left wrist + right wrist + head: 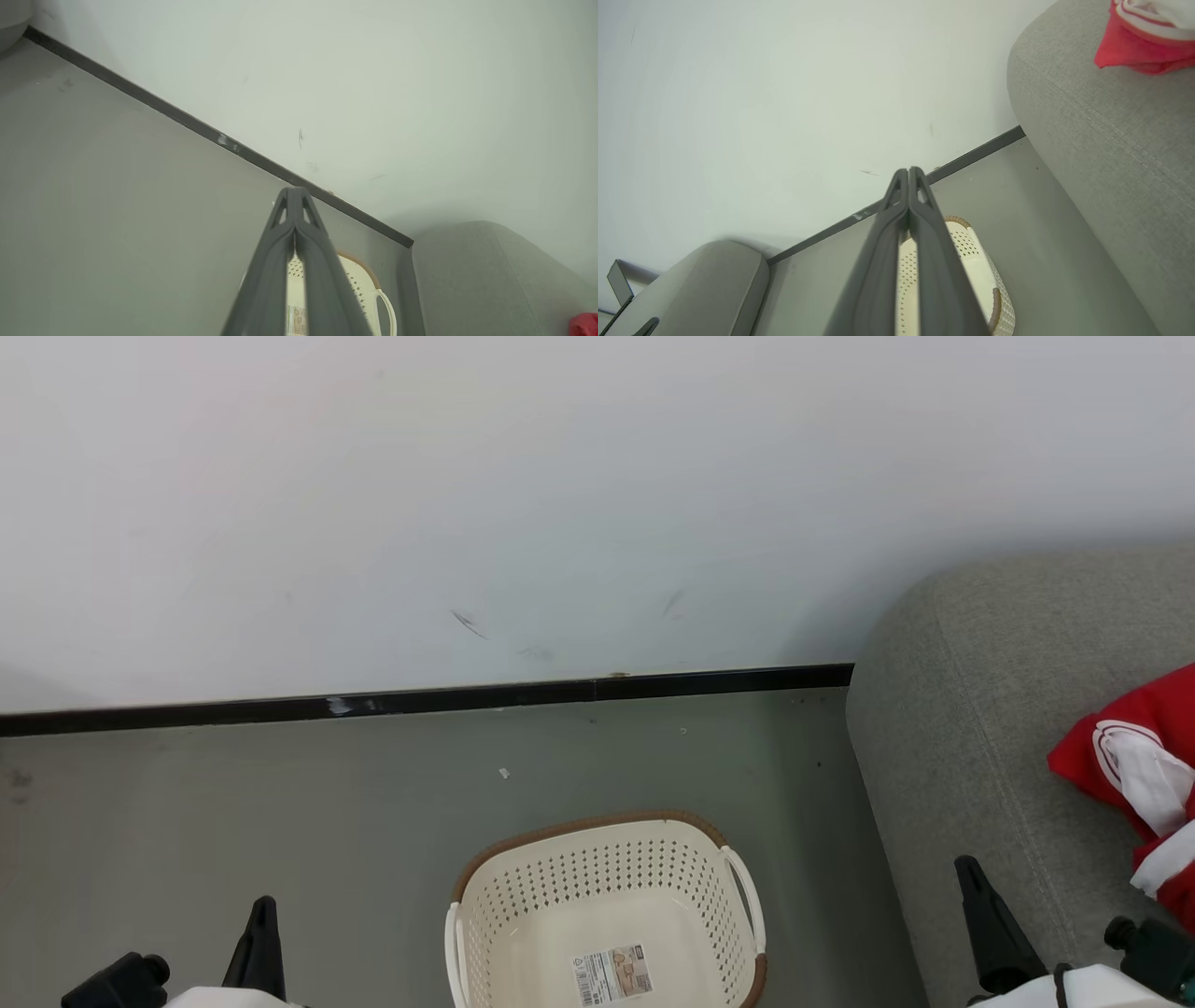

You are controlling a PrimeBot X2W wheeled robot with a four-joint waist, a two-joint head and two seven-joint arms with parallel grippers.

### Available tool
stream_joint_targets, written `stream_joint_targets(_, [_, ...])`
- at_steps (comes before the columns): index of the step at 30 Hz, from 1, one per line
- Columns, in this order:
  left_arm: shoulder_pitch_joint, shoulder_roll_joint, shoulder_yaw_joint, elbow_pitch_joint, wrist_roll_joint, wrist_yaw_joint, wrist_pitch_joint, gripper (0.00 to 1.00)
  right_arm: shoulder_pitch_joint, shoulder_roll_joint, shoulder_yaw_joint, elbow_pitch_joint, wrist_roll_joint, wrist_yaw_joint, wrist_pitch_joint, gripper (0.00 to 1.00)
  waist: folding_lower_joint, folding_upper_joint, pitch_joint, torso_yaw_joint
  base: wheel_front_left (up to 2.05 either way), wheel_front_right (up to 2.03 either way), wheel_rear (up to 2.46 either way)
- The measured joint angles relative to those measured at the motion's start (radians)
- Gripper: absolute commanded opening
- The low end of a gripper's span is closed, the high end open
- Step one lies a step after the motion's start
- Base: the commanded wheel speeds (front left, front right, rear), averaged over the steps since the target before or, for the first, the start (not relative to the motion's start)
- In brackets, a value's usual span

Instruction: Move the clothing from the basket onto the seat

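Basket (597,873) bottom center, label (611,975) on its floor; clothing (1134,775) on seat (952,728) at right, maybe both pieces. Left end effector (294,191) and right end effector (908,171) fingers together.

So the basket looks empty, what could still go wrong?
The clothing lies bunched on the seat, partly cut off at the head view's edge, so a loose end might hang over. The shut right gripper sits close by; a careless swing could drag it. Rolling forward could bump the basket.
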Motion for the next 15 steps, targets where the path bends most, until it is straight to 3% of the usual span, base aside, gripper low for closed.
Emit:
stream_joint_targets(7, [-0.006, -0.008, 0.02, 0.0, -0.083, -0.026, 0.023, 0.0, -0.017, -0.009, 0.0, 0.016, 0.121, 0.0, 0.021, 0.0, -0.0002, 0.0, -0.002, 0.0, 0.0, 0.0, 0.0])
stream_joint_targets(15, [-0.01, -0.022, 0.044, 0.002, -0.174, -0.052, 0.053, 0.0, -0.04, -0.022, -0.001, 0.037, 0.258, 0.0, 0.044, 0.0, -0.0035, 0.0, -0.002, 0.0, 0.0, 0.0, 0.0])
